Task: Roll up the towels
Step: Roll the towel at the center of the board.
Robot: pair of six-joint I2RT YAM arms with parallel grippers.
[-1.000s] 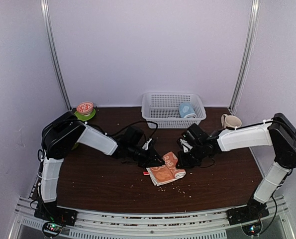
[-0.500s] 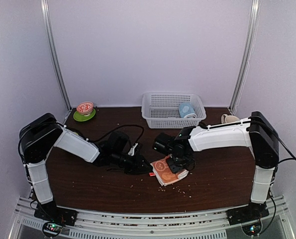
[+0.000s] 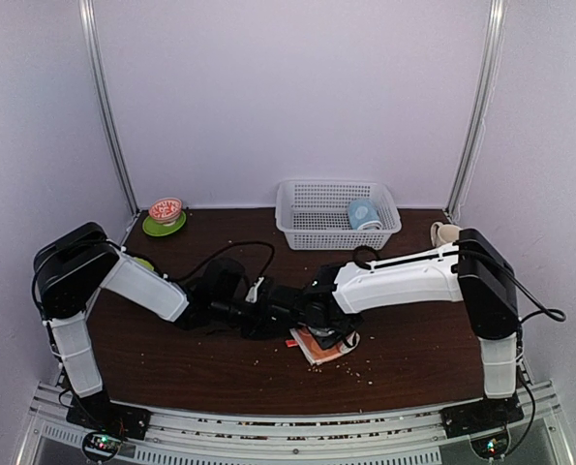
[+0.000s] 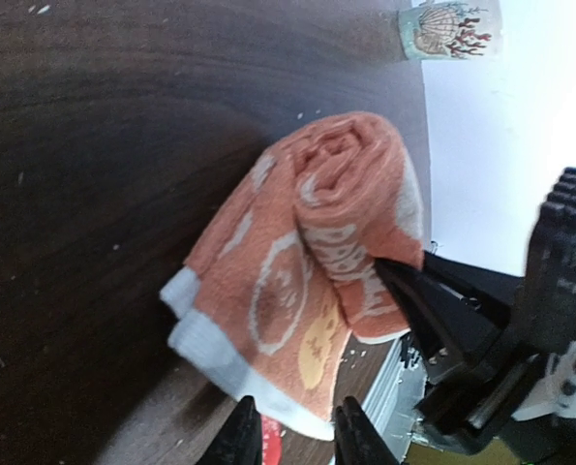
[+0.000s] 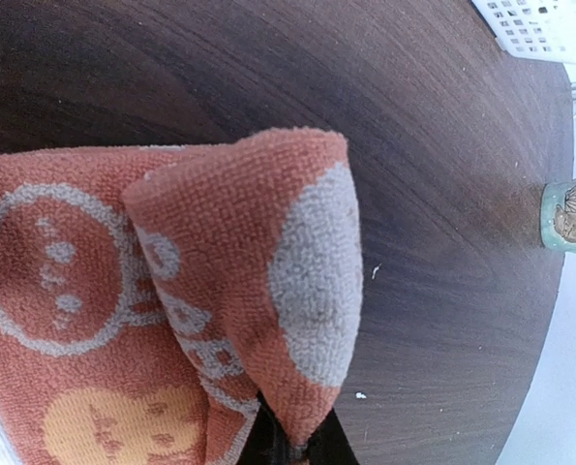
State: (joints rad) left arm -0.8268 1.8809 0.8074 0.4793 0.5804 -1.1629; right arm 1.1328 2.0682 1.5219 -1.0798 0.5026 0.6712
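Observation:
The orange-red towel (image 3: 328, 347) with a white pattern lies on the table at the centre front, partly rolled. My right gripper (image 3: 323, 325) is right over it, shut on a lifted fold of the towel (image 5: 268, 291), its fingertips (image 5: 295, 448) pinching the cloth. My left gripper (image 3: 286, 318) is just left of the towel, low over the table and open; the towel's white edge (image 4: 220, 358) lies just beyond its fingers (image 4: 241, 438). A light blue rolled thing (image 3: 363, 214), apparently the other towel, lies in the basket.
A white mesh basket (image 3: 297, 232) stands at the back centre. A patterned mug (image 3: 447, 235) stands at the back right, also in the left wrist view (image 4: 449, 27). A red bowl on a green plate (image 3: 165, 211) is at the back left. Crumbs lie near the towel.
My right gripper has turned above the orange towel, keeping hold of a fold. My left gripper has drawn back slightly to the left.

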